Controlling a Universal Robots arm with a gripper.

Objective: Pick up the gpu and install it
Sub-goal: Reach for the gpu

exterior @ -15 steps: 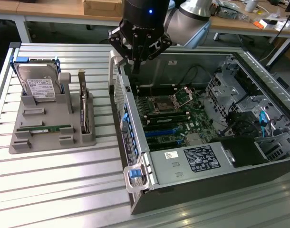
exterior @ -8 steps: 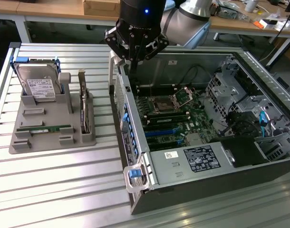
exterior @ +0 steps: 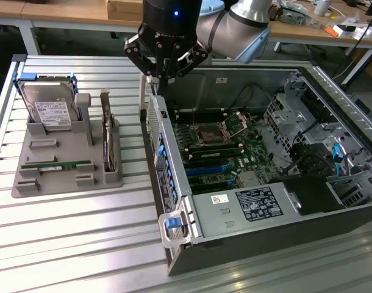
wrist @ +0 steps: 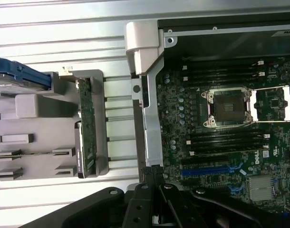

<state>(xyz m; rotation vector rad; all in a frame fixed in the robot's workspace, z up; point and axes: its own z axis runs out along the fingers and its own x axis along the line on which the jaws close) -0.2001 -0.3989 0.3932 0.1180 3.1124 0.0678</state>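
The gripper (exterior: 154, 77) is hanging above the rear wall (exterior: 158, 140) of the open computer case (exterior: 332, 201), its fingers pressed together and carrying nothing. In the wrist view the gripper (wrist: 153, 173) is sitting just over that same wall (wrist: 152, 123), with the motherboard (wrist: 221, 142) on one side and the table slats on the other.

The gpu (exterior: 108, 141) is not yet picked up: it is standing on edge in a slot of the grey holder tray (exterior: 58, 183), on the side of the tray nearest the case (the wrist view is showing the gpu (wrist: 88, 121) edge-on, a thin green-and-dark strip). The hard drive (exterior: 49, 113) is standing at the tray's other side, and the memory stick (exterior: 57, 165) is standing on its long edge near its front.

The risks, as I am judging them: closed fingers coming down on the card would be striking its top edge rather than straddling it, which could be tipping it in the slot or scraping components. A low sideways pass from here could also be clipping the case wall. And because the card is thin and upright, an off-centre pinch could be twisting it as it lifts.
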